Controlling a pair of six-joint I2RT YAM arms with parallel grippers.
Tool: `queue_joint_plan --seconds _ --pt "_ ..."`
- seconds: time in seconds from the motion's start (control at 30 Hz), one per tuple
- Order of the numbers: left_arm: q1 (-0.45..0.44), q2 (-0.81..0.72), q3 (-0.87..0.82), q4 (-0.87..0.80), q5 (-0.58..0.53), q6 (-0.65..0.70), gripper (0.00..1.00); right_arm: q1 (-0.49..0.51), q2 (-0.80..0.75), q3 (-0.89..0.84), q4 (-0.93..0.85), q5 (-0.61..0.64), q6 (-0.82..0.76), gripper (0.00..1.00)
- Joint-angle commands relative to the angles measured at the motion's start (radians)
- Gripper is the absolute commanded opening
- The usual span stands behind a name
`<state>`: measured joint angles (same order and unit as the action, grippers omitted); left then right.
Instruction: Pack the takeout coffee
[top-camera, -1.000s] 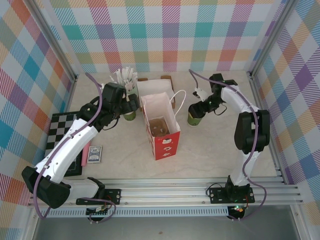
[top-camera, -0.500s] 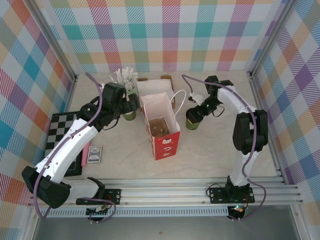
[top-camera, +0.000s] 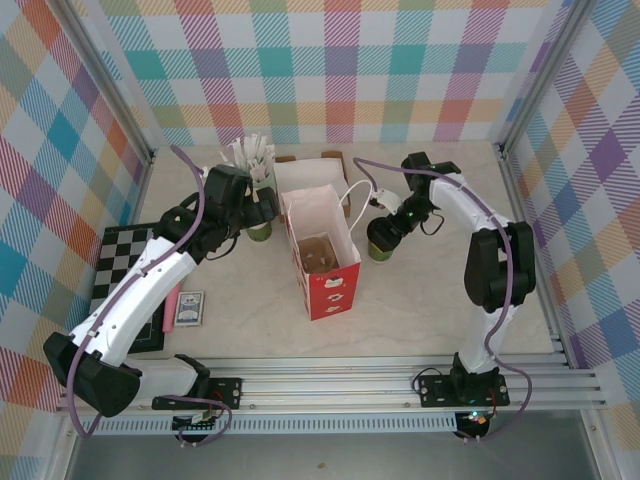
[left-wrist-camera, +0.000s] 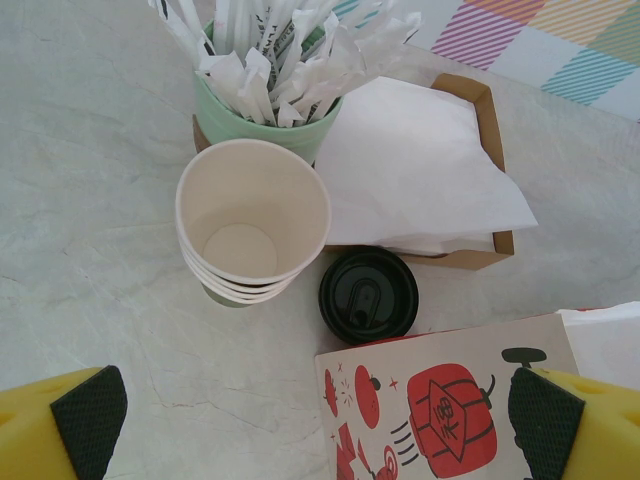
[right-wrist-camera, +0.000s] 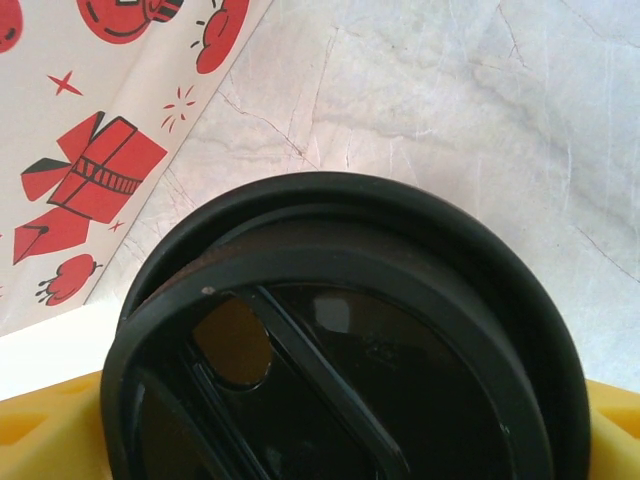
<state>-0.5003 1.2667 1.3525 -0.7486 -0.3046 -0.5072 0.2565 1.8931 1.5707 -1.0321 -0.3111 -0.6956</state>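
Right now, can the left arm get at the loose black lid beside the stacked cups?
Probably yes: the left gripper hangs open above the lid, which lies uncovered on the table, though the cup stack and the bag stand close.

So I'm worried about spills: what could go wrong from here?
The takeout coffee in the right gripper is close beside the paper bag; bumping the wall might tip the bag. The bag's white handle loops out on that side and could snag. The black lid has an open sip hole, so tilting could spill.
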Motion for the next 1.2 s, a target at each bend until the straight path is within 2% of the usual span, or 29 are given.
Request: queue_joint_plan --seconds 0.0,0.23,0.33,0.4,0.53,0.63,0.87,1.0,1.17 --pt "0.012 -0.002 0.0 0.02 -0.008 0.001 1.0 0.004 -0.035 0.005 -0.005 -0.023 -0.002 0.88" --pt "0.013 -0.006 -0.006 0.018 -0.01 0.002 1.0 0.004 -0.058 -0.049 0.038 -0.008 0.058 0.9" --pt "0.013 -0.006 -0.006 0.018 -0.01 0.001 1.0 0.009 -0.052 -0.052 0.021 0.006 0.073 0.93" --pt "0.013 -0.005 -0.006 0.017 -0.009 0.002 1.0 0.009 -0.059 -0.055 0.023 0.001 0.09 1.0" --pt "0.014 -0.006 -0.006 0.016 -0.009 0.002 1.0 0.012 -0.088 -0.063 0.057 0.013 0.156 1.0" --pt "0.014 -0.007 -0.005 0.016 -0.01 0.003 1.0 0.013 -0.117 -0.06 0.076 0.067 0.22 1.0" --pt "0.019 -0.012 -0.006 0.011 -0.014 0.012 1.0 0.065 -0.163 -0.005 0.026 0.285 0.569 1.0" --pt "0.022 -0.007 -0.003 0.01 -0.006 0.019 1.0 0.094 -0.173 -0.01 -0.007 0.291 0.792 1.0" --pt "0.022 0.002 -0.001 0.012 0.001 0.018 1.0 0.13 -0.163 -0.007 -0.013 0.333 0.871 1.0"
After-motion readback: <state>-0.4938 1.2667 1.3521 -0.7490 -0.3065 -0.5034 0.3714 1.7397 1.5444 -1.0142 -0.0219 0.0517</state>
